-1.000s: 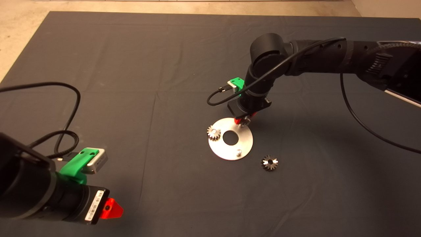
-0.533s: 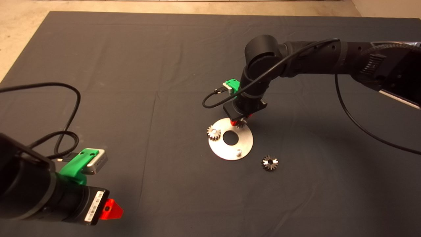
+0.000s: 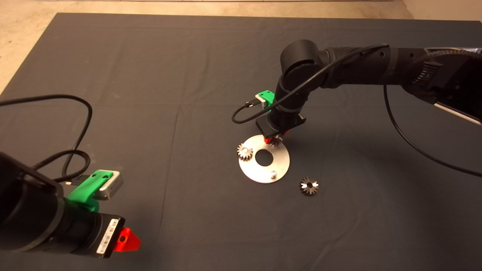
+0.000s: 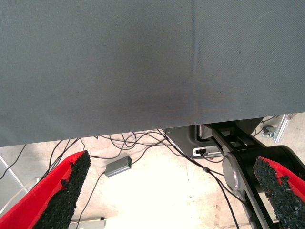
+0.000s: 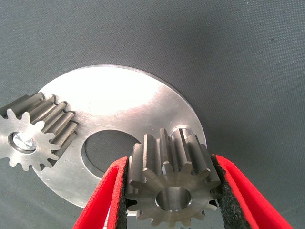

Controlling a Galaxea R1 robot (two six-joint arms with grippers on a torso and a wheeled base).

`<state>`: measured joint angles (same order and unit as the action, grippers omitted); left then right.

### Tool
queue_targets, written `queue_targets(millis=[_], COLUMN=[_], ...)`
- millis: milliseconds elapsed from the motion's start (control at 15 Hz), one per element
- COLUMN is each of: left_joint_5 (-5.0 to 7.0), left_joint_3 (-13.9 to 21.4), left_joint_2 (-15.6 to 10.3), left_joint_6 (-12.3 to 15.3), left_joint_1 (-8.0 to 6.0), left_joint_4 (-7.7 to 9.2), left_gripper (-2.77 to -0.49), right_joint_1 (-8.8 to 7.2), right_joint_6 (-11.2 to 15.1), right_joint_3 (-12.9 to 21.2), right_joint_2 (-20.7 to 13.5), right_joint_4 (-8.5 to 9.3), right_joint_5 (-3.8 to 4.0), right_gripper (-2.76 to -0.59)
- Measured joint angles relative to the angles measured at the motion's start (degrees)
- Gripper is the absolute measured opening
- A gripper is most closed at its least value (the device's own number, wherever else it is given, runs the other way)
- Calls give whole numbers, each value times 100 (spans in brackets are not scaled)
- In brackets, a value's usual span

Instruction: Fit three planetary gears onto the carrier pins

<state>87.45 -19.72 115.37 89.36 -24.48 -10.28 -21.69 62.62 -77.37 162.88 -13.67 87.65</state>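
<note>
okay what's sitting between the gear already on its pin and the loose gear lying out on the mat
In the head view, between the mounted gear and the loose gear lie the silver disc and its bare pin, then bare mat.

A dark mat covers the counter; pale floor shows beyond, with loose cables and a small grey box.

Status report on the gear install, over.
Right end effector shut on second small dark-silver gear above disc pin. Left end effector open, parked. One gear seated, one on mat.
</note>
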Motion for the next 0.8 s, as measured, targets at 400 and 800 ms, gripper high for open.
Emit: queue_targets(millis=[400,800], left_joint_5=[1,-2], left_joint_3=[0,0], left_joint_2=[0,0], left_joint_6=[-52,-52], left_joint_1=[0,0], left_joint_4=[0,0], left_gripper=[-78,-78], right_joint_1=[-5,-6], right_joint_6=[0,-2], right_joint_3=[-60,-71], right_joint_2=[0,2], right_joint_4=[0,0], right_joint_5=[0,0], right_gripper=[-228,-228])
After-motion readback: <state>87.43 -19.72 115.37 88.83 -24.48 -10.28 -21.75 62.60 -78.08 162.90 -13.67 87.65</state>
